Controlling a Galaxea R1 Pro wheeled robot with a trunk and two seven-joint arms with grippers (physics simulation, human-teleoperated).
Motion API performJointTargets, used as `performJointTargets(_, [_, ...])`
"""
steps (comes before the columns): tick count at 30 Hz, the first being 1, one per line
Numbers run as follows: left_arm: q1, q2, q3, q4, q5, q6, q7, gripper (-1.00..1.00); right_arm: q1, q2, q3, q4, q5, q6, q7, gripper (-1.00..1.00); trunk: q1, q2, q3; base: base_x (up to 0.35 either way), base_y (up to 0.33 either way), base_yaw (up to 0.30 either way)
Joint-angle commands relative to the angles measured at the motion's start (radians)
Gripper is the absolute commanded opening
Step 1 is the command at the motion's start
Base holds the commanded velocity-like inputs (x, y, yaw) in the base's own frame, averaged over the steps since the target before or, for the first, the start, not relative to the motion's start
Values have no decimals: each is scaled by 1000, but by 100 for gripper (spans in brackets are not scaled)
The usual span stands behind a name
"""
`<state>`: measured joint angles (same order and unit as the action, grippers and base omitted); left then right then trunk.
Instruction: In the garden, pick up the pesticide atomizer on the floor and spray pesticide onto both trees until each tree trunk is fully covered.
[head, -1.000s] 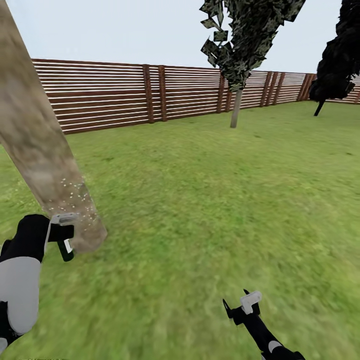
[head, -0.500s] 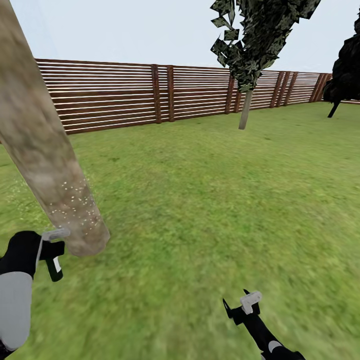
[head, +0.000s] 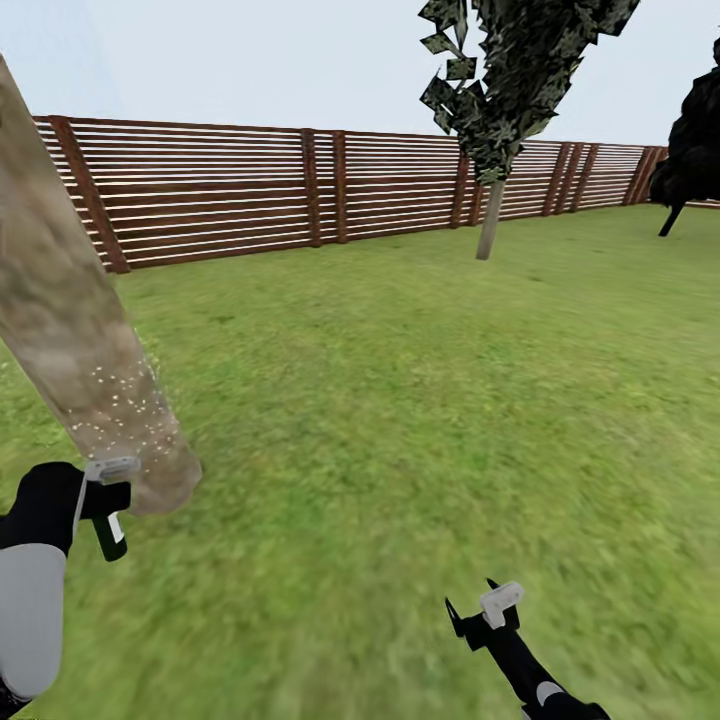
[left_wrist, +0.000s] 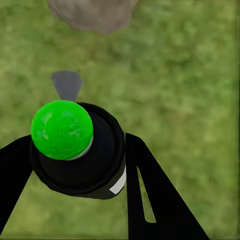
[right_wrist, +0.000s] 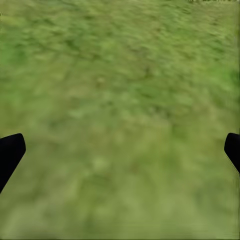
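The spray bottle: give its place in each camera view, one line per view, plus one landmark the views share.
Head view: spray bottle at the lower left, held in the left hand beside the near trunk's base.
Left wrist view: centre-left, green-capped, between the fingers.
Right wrist view: not in it.
Shared landmark: the trunk's base, in the head and left wrist views.

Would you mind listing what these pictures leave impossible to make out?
- Near trunk: top cut off by the head view's edge.
- Atomizer: body hidden under its green cap, left wrist view.
- Right claw: fingers mostly beyond the right wrist view's edges.
- Far tree: crown cut off, head view.
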<state>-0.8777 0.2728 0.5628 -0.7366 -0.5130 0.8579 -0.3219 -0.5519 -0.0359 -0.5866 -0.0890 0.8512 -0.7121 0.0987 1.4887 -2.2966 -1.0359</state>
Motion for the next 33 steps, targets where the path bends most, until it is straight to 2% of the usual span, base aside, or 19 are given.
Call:
performJointTargets(1, [-1,-1,3,1,-13,2,-9,-100,0,0,-9,0,-1,-3,10,100,0,0,-1,233,-187,265])
performJointTargets(5, [-1,-8,3,7,-14,3,-9,-100,0,0,-9,0,-1,-3,10,100,0,0,-1,178,-134,274])
performJointTargets(7, [22,-10,3,7,-13,0,-9,-100,0,-1,-9,0,-1,-3,10,100,0,0,-1,-188,-24,275])
performJointTargets(9, [42,-11,3,10,-12,-45,-9,-100,0,-1,-9,-1,-1,-3,10,100,0,0,-1,-299,-6,164])
performJointTargets(12, [63,-18,3,96,-6,-135,-11,-100,0,-1,-10,-1,-1,-3,10,100,0,0,-1,-330,-1,36])
performJointTargets(13, [84,-24,3,151,9,-214,-12,-100,0,-1,-10,-1,-1,-3,10,100,0,0,-1,-336,0,10])
performJointTargets(14, [116,-32,2,223,29,-358,-17,-100,0,0,-10,-2,-1,-2,10,100,0,0,-1,-337,0,4])
performJointTargets(17, [168,-36,-9,369,35,-628,-34,-100,0,1,-8,-4,0,-1,14,100,0,0,-1,-338,0,1])
performJointTargets(18, [184,-35,-30,406,24,-707,-65,-100,0,0,0,-3,4,0,17,100,0,0,-1,-339,0,0])
performJointTargets(19, [194,-34,-83,427,-5,-784,-147,-100,0,1,41,-4,30,1,22,100,0,0,-1,-288,0,0])
performJointTargets(20, [199,-32,-154,438,-39,-843,-252,-100,-1,3,111,-7,76,2,37,100,0,0,-1,-179,0,0])
performJointTargets(21, [201,-29,-214,439,-60,-880,-351,-100,-1,4,174,-14,123,4,63,100,0,0,-1,-92,0,0])
performJointTargets(22, [202,-27,-260,437,-76,-903,-448,-100,-2,6,216,-29,161,41,116,100,0,0,-1,-38,0,0])
performJointTargets(23, [201,-28,-277,435,-90,-911,-500,-100,-7,6,232,-46,175,108,186,100,0,0,-1,-19,0,0])
performJointTargets(24, [199,-30,-305,434,-126,-915,-563,-100,-19,10,240,-88,189,202,302,100,0,0,-1,-10,0,0])
performJointTargets(25, [194,-35,-369,433,-198,-917,-668,-100,-31,25,246,-199,201,301,502,100,0,0,-1,-4,0,0])
performJointTargets(26, [192,-42,-411,425,-238,-918,-731,-100,-36,46,248,-311,205,350,667,100,0,0,-1,-2,0,0])
performJointTargets(29, [192,-52,-437,406,-262,-919,-772,-100,-39,88,248,-418,206,380,815,100,0,0,-1,0,0,0])
performJointTargets(33, [189,-79,-443,403,-269,-918,-777,-100,-40,106,249,-428,205,384,836,100,0,0,-1,0,0,0])
